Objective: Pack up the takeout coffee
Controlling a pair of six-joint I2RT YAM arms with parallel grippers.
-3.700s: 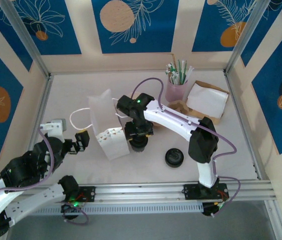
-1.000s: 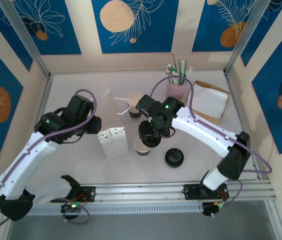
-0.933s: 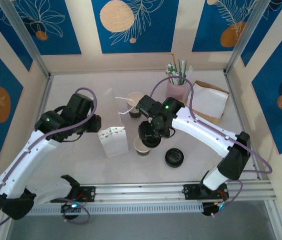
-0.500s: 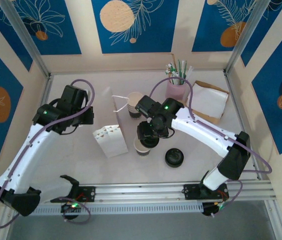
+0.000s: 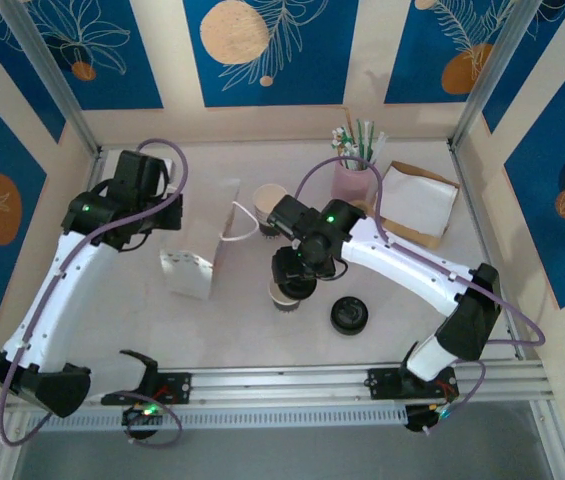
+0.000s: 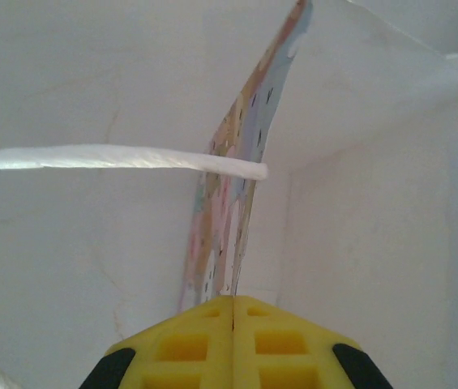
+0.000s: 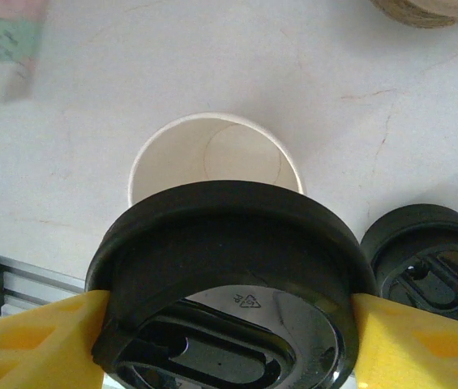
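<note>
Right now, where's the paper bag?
In the top view, the paper bag sits left of centre, its edge pinched by the left gripper, with the open cup under the right gripper to its right.

The one clear mark is a small moulded recycling triangle on the black lid (image 7: 249,301), which sits between the yellow jaws of the right gripper (image 7: 229,344). A couple of tiny raised letters stand just under the triangle, too small to read. In the left wrist view, the paper bag (image 6: 229,203) has a printed edge in pale colours with small dark specks, too blurred to make out any words. From above, the bag's folded end carries a row of small marks that are too small to read.
</note>
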